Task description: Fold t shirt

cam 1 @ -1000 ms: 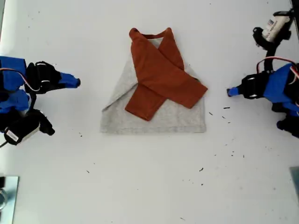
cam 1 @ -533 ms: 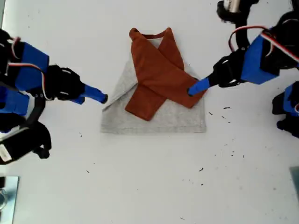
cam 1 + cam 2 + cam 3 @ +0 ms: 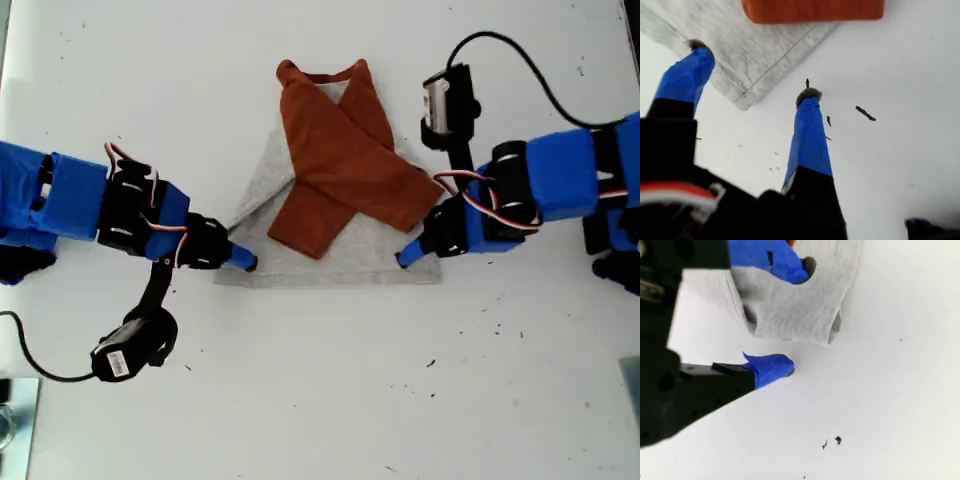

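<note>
The t shirt (image 3: 345,262) lies flat in the middle of the white table, its grey body tapering toward the neckband and its rust-orange sleeves (image 3: 345,165) crossed over it. My first gripper (image 3: 406,259) is at the hem corner on the exterior view's right. It stands open, one fingertip (image 3: 699,50) over the grey cloth (image 3: 755,50) and the other on the bare table. My second gripper (image 3: 246,263) is at the hem corner on the exterior view's left. It is open too, and one blue fingertip is over the grey cloth and the other just past its edge.
Small dark specks (image 3: 485,232) dot the table by the first gripper and toward the near edge. A metal object (image 3: 12,420) sits at the exterior view's lower left corner. A black cable (image 3: 520,55) loops above the arm on that view's right.
Both arms have swung in from the table's sides and come down toward the shirt's two hem corners. The shirt itself has not shifted.
</note>
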You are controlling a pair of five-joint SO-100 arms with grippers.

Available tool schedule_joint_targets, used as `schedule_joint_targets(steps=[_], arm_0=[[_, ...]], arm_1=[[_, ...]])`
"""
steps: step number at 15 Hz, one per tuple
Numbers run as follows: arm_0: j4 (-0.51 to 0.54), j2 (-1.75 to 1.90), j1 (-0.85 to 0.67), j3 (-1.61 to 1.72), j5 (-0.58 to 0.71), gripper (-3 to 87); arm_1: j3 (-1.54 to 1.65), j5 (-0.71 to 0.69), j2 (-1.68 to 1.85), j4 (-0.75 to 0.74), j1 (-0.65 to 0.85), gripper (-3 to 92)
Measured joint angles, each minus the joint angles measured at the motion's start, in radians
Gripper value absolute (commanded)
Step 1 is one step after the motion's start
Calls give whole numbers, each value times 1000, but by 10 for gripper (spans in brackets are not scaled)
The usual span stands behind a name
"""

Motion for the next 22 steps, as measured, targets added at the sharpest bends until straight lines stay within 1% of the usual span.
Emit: schedule_joint_targets(steps=[1,2,3,4,7,10,11,14,16,17,19,20,21,22], arm_0=[[-28,-23,-14,8,0,228],[-51,-35,-34,9,0,180],[-74,-54,-49,9,0,126],[-92,-75,-58,6,11,-2],[-115,-121,-64,-38,26,-3],[-124,-81,-40,-61,26,-3],[-127,-51,-8,-61,26,-3],[-107,37,124,-91,-2,-3],[-107,49,215,-98,-40,-3],[-107,55,236,-98,-51,-3],[-107,110,235,-97,-51,-3],[-107,183,204,-81,-37,-3],[-106,288,126,-20,-15,-2],[-97,414,-3,69,14,132]], arm_1=[[20,21,-43,-44,-12,267],[20,40,-78,-80,-20,198],[23,51,-107,-110,-26,64],[18,63,-156,-146,-29,39],[-2,71,-210,-225,-41,32],[-5,63,-94,-209,-66,32],[8,57,-32,-153,-84,32],[14,35,213,-78,-173,32],[14,34,281,-77,-244,32],[14,25,290,-80,-256,32],[15,-38,313,-118,-212,32],[15,-75,339,-137,-146,32],[21,-121,374,-160,-64,41],[48,-167,414,-192,38,353]])
